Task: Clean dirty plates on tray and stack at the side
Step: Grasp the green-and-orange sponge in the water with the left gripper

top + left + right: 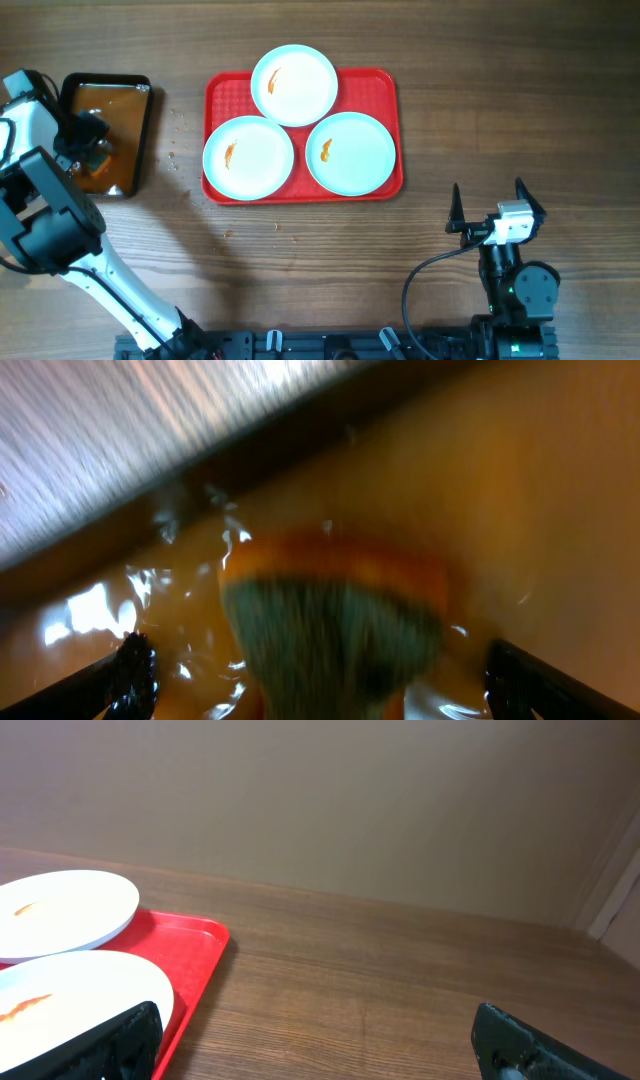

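Left wrist view is heavily blurred: only an orange-and-green sponge [335, 622] in brownish water [90, 615] is recognizable. The left gripper [318, 665] sits in the black pan [142, 92] with its fingers spread wide on either side of the sponge, not clamping it as far as the blur allows. Overhead, the arm hides part of the pan. The right gripper [490, 205] is over bare table [520, 100], near right of the tray [385, 85], fingers wide apart and empty. The tray's long axis runs left-right in the overhead view. All three plates [294, 85] [248, 157] [351, 152] are on it, each with an orange smear. The far plate overhangs the far rim, and its edge meets the other two; overlap unclear. Right wrist view cuts off two plates at its left edge.
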Motion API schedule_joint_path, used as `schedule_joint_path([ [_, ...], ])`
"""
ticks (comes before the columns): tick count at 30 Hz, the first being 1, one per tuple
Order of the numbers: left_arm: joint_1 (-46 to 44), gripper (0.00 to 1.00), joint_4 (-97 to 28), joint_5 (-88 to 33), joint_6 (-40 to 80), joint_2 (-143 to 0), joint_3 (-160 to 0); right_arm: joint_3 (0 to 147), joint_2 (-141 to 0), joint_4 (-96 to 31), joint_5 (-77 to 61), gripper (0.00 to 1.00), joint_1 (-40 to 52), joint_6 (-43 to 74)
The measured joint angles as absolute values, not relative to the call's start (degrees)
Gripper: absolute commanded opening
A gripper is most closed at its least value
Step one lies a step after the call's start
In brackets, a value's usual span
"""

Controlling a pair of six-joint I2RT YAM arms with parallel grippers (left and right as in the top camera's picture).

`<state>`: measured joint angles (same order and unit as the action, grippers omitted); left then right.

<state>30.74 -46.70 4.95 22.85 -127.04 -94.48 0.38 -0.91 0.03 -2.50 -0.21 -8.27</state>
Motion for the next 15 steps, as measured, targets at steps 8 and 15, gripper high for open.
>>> schedule_joint_path([
  [8, 30.7, 0.04, -52.4, 0.9, 23.2, -126.6, -94.5, 0.4, -0.9, 0.0, -2.5, 1.00, -0.2, -8.3],
  [15, 30.7, 1.00, -51.8, -0.2, 23.0, -126.6, -94.4, 0.4, -0.9, 0.0, -2.5, 1.00, -0.2, -8.3],
])
